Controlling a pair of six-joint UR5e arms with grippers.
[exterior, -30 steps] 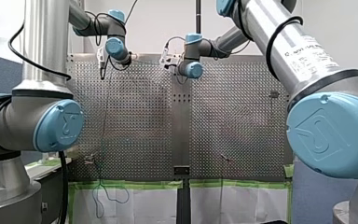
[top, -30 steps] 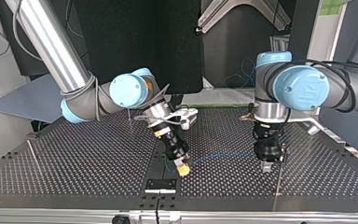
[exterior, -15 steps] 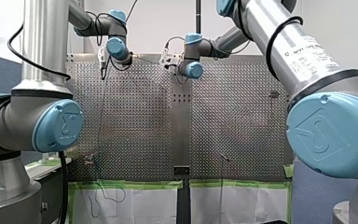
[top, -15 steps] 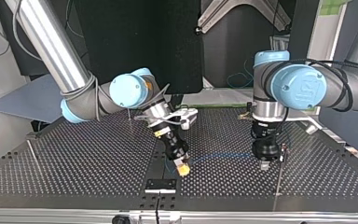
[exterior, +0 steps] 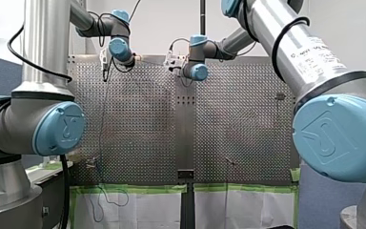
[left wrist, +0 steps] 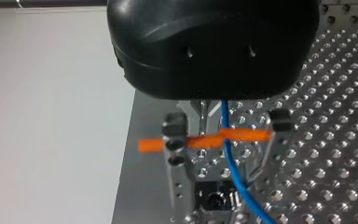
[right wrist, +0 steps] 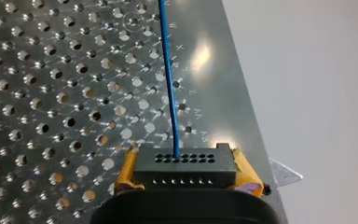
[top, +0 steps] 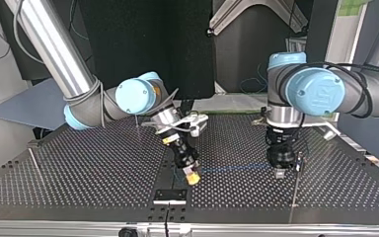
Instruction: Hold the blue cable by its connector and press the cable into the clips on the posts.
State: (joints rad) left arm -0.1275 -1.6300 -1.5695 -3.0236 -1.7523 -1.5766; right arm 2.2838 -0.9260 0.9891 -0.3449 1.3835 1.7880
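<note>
Right wrist view: right claw [right wrist: 186, 169] pinches black multi-hole connector [right wrist: 185, 176] of thin blue cable [right wrist: 170, 79]; left claw [left wrist: 223, 179], spread apart, straddles the cable.

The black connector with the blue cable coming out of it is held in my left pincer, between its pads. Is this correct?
Not quite. The black connector with the blue cable coming out of it is held in my right pincer, between its yellow pads. The right wrist view shows this.
</note>
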